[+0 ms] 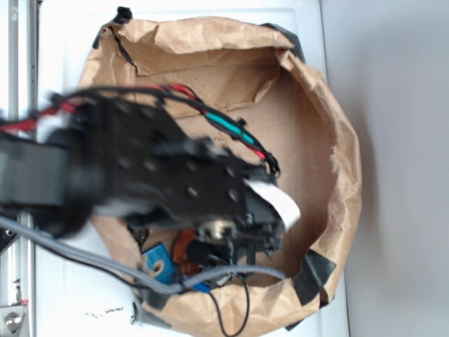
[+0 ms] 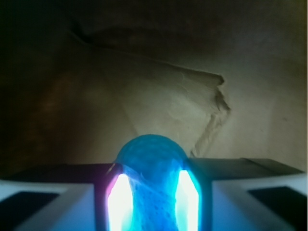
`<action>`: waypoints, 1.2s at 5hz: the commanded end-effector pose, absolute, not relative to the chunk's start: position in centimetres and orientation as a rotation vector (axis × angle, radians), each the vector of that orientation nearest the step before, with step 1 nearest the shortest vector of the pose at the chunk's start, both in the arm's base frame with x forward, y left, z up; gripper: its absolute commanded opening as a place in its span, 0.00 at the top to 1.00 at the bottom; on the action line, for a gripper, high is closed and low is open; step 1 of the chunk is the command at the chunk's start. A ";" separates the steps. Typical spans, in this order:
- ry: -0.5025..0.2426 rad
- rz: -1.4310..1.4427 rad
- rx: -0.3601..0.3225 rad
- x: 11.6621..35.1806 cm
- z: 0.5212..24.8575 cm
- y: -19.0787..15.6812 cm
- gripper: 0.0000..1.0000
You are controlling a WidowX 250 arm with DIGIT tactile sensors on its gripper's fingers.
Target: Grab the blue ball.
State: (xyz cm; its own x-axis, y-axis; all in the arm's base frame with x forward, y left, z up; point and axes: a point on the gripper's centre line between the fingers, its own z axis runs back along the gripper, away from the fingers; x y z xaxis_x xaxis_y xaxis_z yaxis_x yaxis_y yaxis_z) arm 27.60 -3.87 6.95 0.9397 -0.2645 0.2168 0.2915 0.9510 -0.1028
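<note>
In the wrist view the blue ball point(image 2: 152, 153) sits between the two jaws of my gripper point(image 2: 152, 168), which press on its left and right sides. It is a teal-blue sphere that fills the gap. Behind it is the brown paper wall point(image 2: 159, 91) of the bag. In the exterior view my gripper point(image 1: 223, 247) reaches down into the near middle part of the brown paper bag point(image 1: 337, 140). The arm hides the ball there.
A darker blue flat-sided object point(image 1: 157, 261) and an orange-brown seashell point(image 1: 182, 247) lie on the bag floor just left of the gripper. The crumpled bag walls stand all round. A grey cable point(image 1: 105, 263) crosses the near rim.
</note>
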 end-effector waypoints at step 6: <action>-0.064 -0.004 -0.151 24.6 16.3 4.6 1.00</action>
